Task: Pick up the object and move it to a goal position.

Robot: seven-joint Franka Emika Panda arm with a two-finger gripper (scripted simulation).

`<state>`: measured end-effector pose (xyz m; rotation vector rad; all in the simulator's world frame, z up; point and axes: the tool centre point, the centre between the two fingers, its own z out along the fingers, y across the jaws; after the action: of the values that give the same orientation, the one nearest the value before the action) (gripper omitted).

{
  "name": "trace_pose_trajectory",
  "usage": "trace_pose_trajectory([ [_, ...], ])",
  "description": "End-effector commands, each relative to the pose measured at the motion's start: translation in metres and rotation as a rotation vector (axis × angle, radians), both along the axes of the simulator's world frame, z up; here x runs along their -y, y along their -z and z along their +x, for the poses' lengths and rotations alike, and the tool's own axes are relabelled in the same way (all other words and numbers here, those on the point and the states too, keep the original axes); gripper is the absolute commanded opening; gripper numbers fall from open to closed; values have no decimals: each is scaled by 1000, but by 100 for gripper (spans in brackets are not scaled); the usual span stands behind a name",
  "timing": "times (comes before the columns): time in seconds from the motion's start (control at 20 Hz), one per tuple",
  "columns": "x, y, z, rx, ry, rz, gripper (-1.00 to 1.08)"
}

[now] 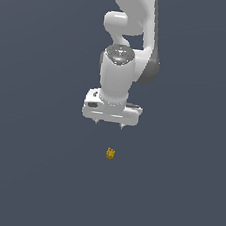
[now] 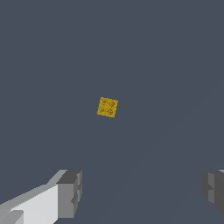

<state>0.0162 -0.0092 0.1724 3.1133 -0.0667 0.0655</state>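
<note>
hovering my gripper (image 1: 109, 123) above the object (image 1: 110, 153), i'm keeping the fingers (image 2: 70, 192) released wide so they can straddle it when descending.

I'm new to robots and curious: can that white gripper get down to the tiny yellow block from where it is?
Probably yes. The gripper hangs open above the yellow block, apart from it. Nothing lies between them or around the block on the flat grey floor, so the way down looks free.
</note>
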Motion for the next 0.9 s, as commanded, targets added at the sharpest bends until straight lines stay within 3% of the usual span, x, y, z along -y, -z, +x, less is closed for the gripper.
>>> trace_pose_trajectory([
  [0.0, 0, 0, 0, 0, 0, 0, 100],
  [0.45, -25, -9, 8, 25, -65, 12, 100],
  [0.85, -25, -5, 11, 22, -53, 14, 100],
])
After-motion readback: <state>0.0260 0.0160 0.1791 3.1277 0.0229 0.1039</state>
